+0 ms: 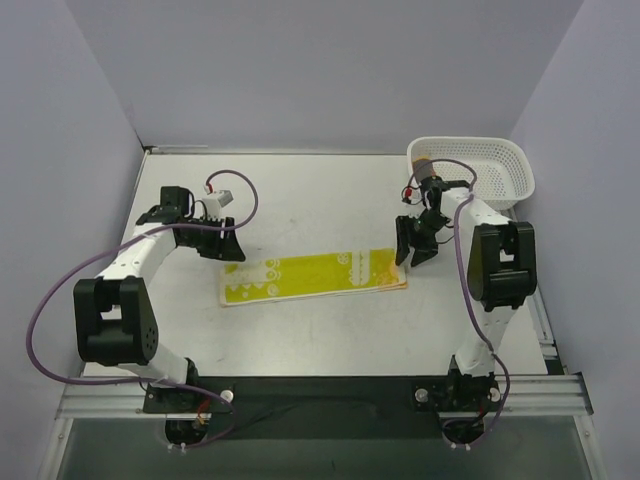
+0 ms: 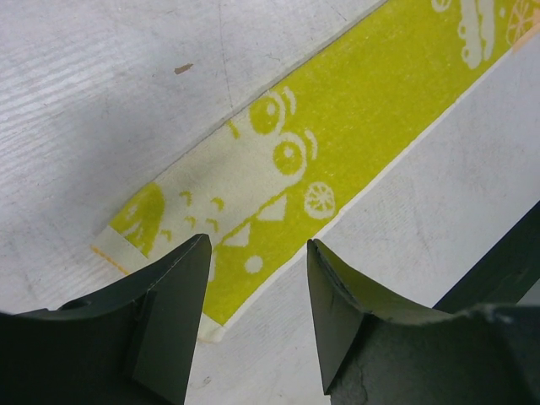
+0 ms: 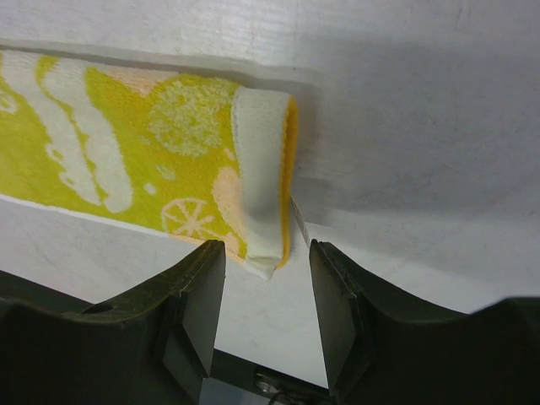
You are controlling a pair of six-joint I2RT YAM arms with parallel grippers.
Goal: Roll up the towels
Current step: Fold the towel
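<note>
Yellow towel (image 1: 315, 275) flat, left jaws apart over one end, right jaws apart over other, empty

No lettering, numerals, brand marks or signs can be read in any view. The only printed surface is the yellow towel (image 1: 310, 275), which carries pictures alone: pale cartoon animal figures and citrus-slice motifs, seen close up in the left wrist view (image 2: 287, 160) and the right wrist view (image 3: 181, 118).
</note>
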